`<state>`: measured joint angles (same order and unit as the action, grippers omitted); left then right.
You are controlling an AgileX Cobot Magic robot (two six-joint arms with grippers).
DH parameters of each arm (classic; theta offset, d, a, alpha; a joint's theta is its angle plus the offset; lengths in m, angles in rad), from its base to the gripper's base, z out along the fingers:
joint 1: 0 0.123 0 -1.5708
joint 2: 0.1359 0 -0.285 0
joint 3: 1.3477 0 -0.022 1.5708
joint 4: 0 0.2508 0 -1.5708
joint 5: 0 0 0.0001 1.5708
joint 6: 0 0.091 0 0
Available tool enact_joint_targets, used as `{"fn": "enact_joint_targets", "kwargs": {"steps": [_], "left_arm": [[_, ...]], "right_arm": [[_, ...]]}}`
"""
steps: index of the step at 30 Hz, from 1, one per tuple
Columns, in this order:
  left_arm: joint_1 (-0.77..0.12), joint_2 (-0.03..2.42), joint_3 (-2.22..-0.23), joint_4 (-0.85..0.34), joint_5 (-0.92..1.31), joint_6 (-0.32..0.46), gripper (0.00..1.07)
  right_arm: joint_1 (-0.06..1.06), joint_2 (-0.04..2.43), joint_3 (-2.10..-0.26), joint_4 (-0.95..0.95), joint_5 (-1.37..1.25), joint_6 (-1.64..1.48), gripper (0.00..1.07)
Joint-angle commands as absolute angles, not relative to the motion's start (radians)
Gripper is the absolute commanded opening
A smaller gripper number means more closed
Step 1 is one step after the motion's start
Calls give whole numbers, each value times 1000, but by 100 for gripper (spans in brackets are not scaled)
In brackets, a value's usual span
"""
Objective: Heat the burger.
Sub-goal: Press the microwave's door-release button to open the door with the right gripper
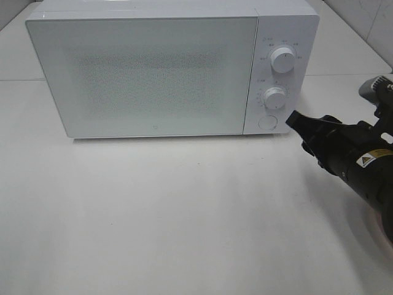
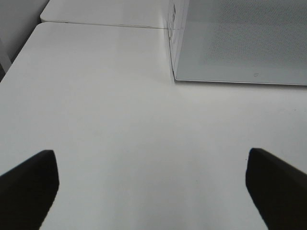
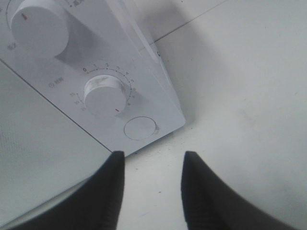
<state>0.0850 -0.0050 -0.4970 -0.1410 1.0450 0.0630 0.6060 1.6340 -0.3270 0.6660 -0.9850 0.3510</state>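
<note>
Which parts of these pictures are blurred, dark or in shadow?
Exterior high: the microwave door looks grainy. Left wrist: the left gripper is only black shapes. Right wrist: the upper knob shadows the panel; the right gripper is dark, soft-edged.

The right arm [image 1: 362,175] is a thick, glossy black cylinder at the right edge of the scene. It carries a small white sticker [image 1: 366,161] printed with a dark warning triangle, and a yellow label [image 1: 381,153] just beside it. Farther back sits a light grey housing [image 1: 373,86]. The right gripper [image 1: 293,119] is matte black and blocky, narrowing to a blunt tip. In the wrist view its fingers [image 3: 103,191] are smooth black blades with rounded ends. The left gripper [image 2: 149,158] shows two plain black wedge-shaped fingertips [image 2: 29,187].
</note>
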Motion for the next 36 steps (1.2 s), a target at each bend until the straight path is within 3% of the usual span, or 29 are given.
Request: {"fn": "enact_joint_targets", "kwargs": {"steps": [1,6,9,17,36], "left_arm": [[81,-27,-495,-144,1036,63,98],[81,-27,-495,-144,1036,63,98],[81,-27,-495,-144,1036,63,98],[81,-27,-495,-144,1036,63,98],[81,-27,-495,-144,1036,63,98]], "right_arm": [[610,1630,-324,630,-994,540,22],[610,1630,-324,564,-993,914,3],[610,1630,-324,530,-993,1050,0],[610,1630,-324,491,-907,1243,0],[525,1747,-403,381,-896,1299,0]]}}
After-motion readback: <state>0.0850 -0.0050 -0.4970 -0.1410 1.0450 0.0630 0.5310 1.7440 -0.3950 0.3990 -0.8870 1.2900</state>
